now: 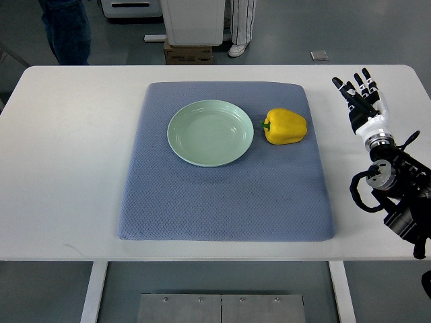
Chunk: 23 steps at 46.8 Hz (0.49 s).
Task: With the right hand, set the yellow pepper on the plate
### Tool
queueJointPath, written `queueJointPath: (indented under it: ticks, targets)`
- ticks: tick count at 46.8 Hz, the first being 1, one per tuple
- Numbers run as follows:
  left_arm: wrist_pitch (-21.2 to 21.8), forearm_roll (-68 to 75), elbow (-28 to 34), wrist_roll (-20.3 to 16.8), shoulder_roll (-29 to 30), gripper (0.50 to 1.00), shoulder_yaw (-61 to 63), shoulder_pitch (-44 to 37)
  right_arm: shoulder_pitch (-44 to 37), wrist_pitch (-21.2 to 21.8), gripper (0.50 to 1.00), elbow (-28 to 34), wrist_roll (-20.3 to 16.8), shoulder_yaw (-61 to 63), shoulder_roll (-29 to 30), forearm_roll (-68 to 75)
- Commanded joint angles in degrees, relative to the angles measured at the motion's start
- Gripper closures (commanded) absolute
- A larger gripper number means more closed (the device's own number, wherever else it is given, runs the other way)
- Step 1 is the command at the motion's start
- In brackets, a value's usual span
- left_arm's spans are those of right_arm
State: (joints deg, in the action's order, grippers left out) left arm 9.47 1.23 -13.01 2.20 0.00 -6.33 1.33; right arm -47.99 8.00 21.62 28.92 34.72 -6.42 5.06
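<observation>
Nothing is done yet: the yellow pepper (285, 126) lies on the blue mat (226, 195) at three o'clock beside the empty green plate (195, 149), and the right hand (364, 103) waits, fingers spread, holding nothing.

A single top view looks steeply down from the robot's side onto a white table (60, 168), taking in its full width. The blue mat (222, 195) sits centred in frame; beyond the table's far edge, floor and a cardboard box (188, 52) show. No second view shares the scene.
</observation>
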Motion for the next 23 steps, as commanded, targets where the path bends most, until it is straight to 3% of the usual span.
queueJointPath:
  ticks: [1,23]
  targets:
    - [0.0,0.0,0.0,0.0,0.0,0.5,0.0,0.0,0.0,0.0,0.5,0.0,0.0,0.0,0.0,0.0]
    - [0.0,0.0,0.0,0.0,0.0,0.5,0.0,0.0,0.0,0.0,0.5,0.0,0.0,0.0,0.0,0.0]
